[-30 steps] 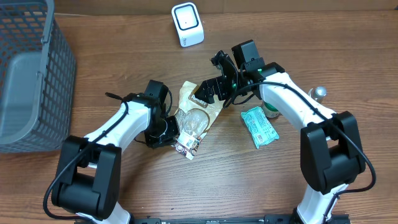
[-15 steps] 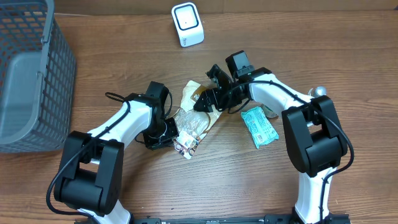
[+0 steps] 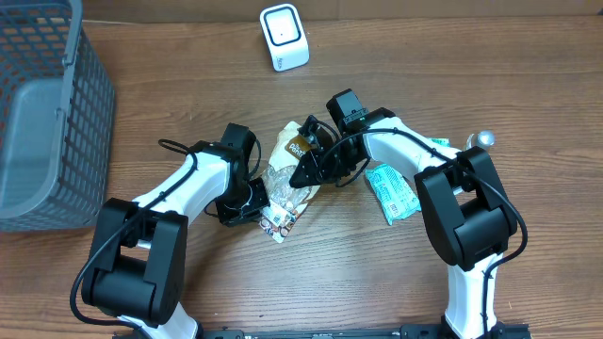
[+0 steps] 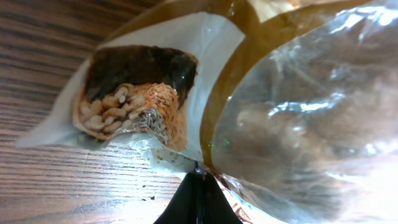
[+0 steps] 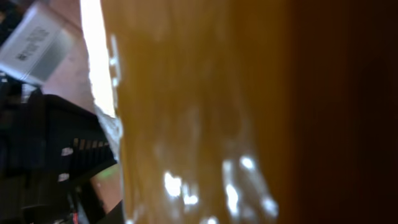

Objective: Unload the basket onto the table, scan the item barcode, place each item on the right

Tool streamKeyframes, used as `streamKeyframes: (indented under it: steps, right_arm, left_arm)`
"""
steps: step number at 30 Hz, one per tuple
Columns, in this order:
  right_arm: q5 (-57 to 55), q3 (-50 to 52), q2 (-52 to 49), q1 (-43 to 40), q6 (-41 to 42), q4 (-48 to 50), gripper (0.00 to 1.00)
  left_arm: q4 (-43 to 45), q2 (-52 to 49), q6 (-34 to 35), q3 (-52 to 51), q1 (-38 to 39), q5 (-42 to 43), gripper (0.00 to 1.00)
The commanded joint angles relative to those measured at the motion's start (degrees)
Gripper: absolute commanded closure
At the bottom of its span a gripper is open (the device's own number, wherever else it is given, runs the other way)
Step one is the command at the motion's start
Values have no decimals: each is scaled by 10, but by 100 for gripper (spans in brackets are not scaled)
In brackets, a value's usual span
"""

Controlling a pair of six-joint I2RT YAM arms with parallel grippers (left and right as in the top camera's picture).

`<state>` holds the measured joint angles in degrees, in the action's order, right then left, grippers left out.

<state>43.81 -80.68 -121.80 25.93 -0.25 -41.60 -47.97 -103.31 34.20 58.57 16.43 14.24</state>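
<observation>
The item is a snack bag (image 3: 287,184) with gold film and a clear window, lying at the table's middle. It fills the left wrist view (image 4: 298,106), printed corner to the left. My left gripper (image 3: 256,201) is shut on the bag's lower left edge. In the left wrist view its black fingertips (image 4: 198,186) are pinched together on the film. My right gripper (image 3: 309,168) sits on the bag's upper right part. Gold film (image 5: 199,112) fills the right wrist view and hides the jaws. The white scanner (image 3: 284,36) stands at the back.
A grey mesh basket (image 3: 47,113) takes up the far left. A teal packet (image 3: 393,191) lies right of the bag, under the right arm. A small silver-capped object (image 3: 483,139) stands further right.
The right gripper has swung down and left onto the bag's upper part, its jaws narrowing. The bag's top has crumpled slightly. The left gripper has kept its hold.
</observation>
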Motion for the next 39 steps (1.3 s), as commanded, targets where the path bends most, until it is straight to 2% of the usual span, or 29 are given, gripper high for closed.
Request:
streamKeyframes:
  steps: [1,5,8,12,19,25,28,30,31,34,35,37,39]
  right_arm:
    - [49,-7,-8,4,-3,1,71]
    - [91,-8,-7,-7,-3,1,77]
    - [120,-8,0,-23,-20,-6,88]
    - [127,-8,28,-41,-33,-25,96]
    - [127,-8,118,-68,-32,-35,96]
    - [127,-8,209,-99,-32,-75,96]
    - [131,-8,247,-120,-32,-104,96]
    - [147,-8,266,-132,-33,-121,96]
    - [160,-8,274,-137,-33,-127,96]
    - [220,-8,292,-150,-33,-136,96]
    - [242,-8,296,-153,-33,-136,96]
    - [283,-8,299,-158,-33,-136,96]
    - [336,-8,299,-161,-33,-136,96]
  left_arm:
    - [2,-11,5,-4,0,-7,95]
    - [2,-11,5,-4,0,-7,94]
    - [-10,-10,-4,8,-2,-7,96]
    - [-69,-10,-31,88,-20,-7,96]
    - [-171,-10,-76,284,-56,-14,95]
    - [-228,-10,-78,406,-94,-115,91]
    - [-231,-10,-78,421,-113,-157,80]
    - [-231,-10,-78,420,-127,-189,67]
    - [-231,-10,-78,419,-134,-205,57]
    - [-229,-10,-66,419,-153,-236,16]
    - [-226,-10,-63,419,-160,-238,8]
    - [-221,-10,-63,419,-172,-238,1]
    - [-219,-10,-63,419,-184,-238,0]
